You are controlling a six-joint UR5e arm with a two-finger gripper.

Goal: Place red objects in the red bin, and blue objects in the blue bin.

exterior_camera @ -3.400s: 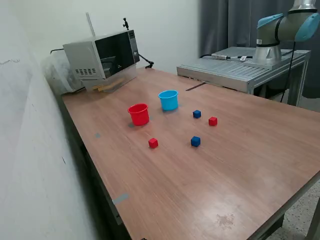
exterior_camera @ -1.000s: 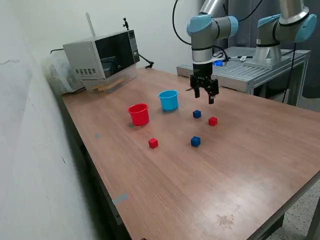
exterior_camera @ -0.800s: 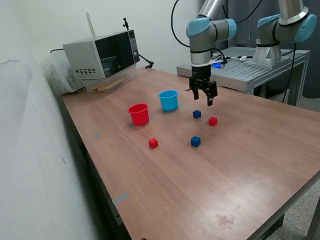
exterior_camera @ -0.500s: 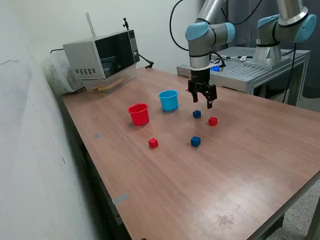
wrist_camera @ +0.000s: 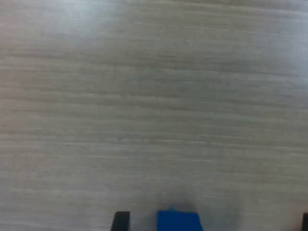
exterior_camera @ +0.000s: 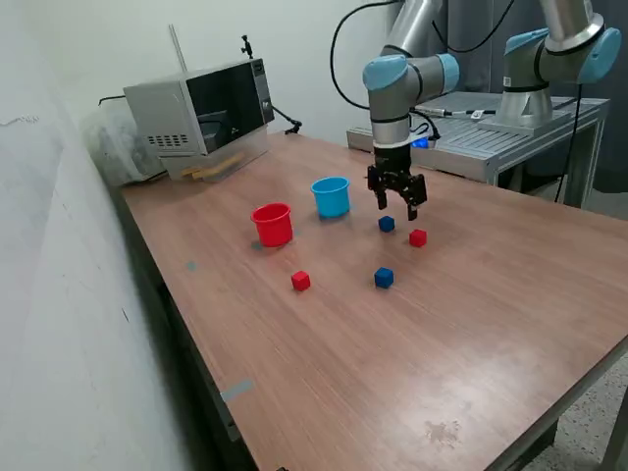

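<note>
Approach step: gripper (exterior_camera: 396, 204) hangs just above the far blue cube (exterior_camera: 387, 224) on the table (exterior_camera: 471, 324), jaws spread and empty, cube between the fingertips in the wrist view. Blue cup (exterior_camera: 332, 196) stands near. Next, likely descend straight and close on the cube.

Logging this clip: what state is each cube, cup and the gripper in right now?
gripper: open, empty, above a cube
blue cube under gripper: on table, ungrasped
other blue cube: on table
red cubes: on table
red cup: upright
blue cup: upright
</note>
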